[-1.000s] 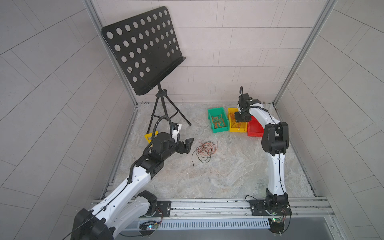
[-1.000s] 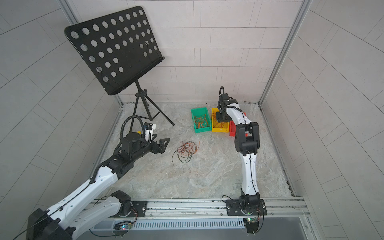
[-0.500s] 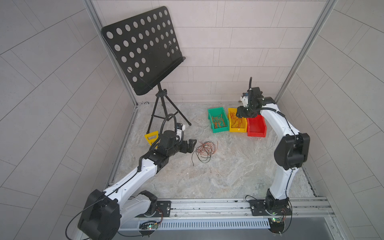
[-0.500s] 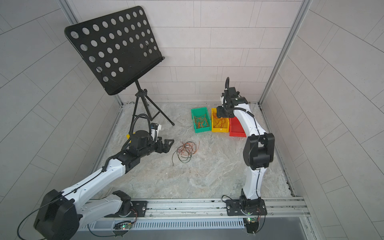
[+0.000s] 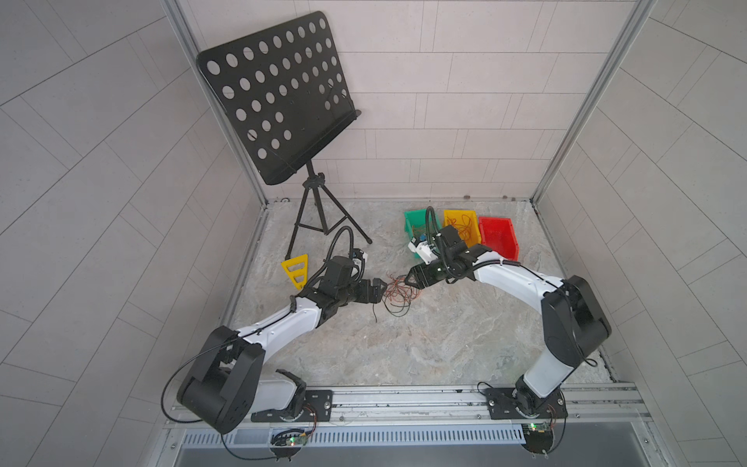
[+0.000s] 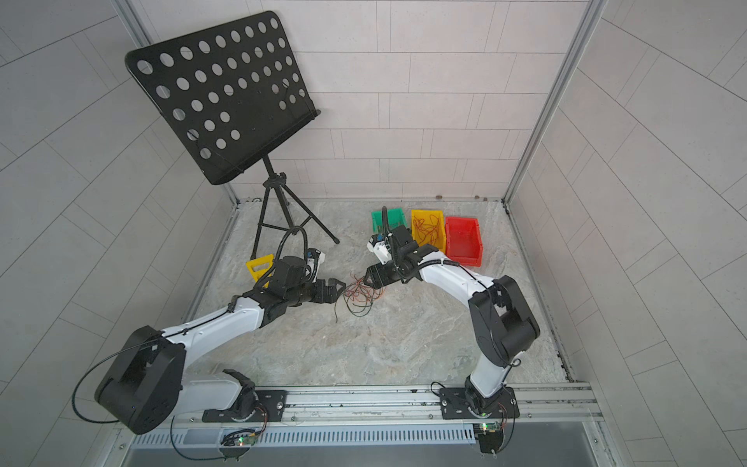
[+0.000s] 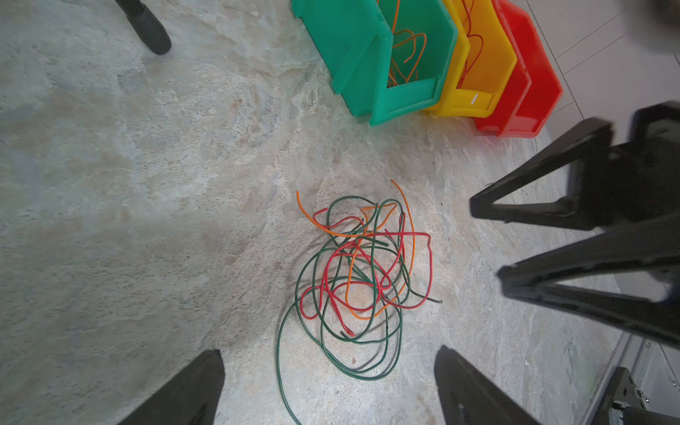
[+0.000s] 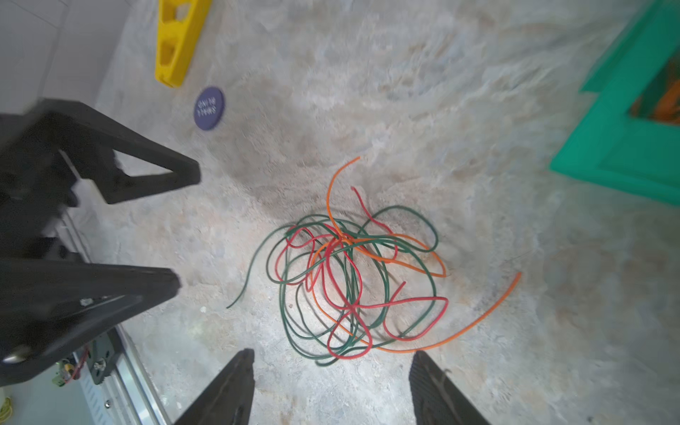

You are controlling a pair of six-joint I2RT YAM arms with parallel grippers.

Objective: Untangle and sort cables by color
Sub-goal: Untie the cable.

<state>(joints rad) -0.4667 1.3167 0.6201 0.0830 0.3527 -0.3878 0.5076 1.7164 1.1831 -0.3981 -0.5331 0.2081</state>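
Both arms are over the cables (image 5: pixel 398 294): a loose knot of dark green, red and orange strands lying on the floor (image 5: pixel 404 347), right between the two grippers. Left gripper (image 5: pixel 380 288) is spread wide with nothing in it. Right gripper (image 5: pixel 409 279) has its jaws apart too and is empty. Orange strands sit in the green bin (image 7: pixel 353 55). The yellow bin (image 7: pixel 474 105) seems to hold reddish ones, but that's hard to tell.

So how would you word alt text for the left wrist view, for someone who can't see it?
A loose tangle of green, red and orange cables lies on a stone-patterned tabletop, just ahead of the open left pincer, with the right pincer open beside it. Farther off, a green bin, a yellow bin and a red bin stand side by side.
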